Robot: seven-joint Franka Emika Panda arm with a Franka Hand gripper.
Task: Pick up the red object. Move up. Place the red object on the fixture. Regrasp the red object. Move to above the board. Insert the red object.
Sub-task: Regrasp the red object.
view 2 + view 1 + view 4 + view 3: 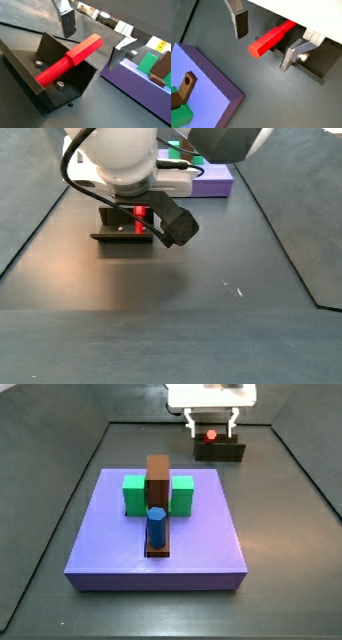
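Wrist view: end effector spread wide, one silver finger each side of red peg, neither pad touching it. Peg free end points out between the plates; back end lies under the white housing.
Wrist view, alt angle: red peg lies tilted in the dark fixture, propped across its sloped inner faces. End effector wide, astride the peg's upper end. Purple board w/ green and brown blocks just beside.
Side view: end effector sits over fixture at far end of worktop; only a red dot of peg shows. Board near, blue peg and brown block on it.
Side view, from behind arm: fixture under the wrist, peg partly hidden.
Step, my read: release and back away. Keep fingers open and draw back clear of peg so it doesn't slide in the fixture.
Surface/room: dark grey matt worktop, low dark walls round it.
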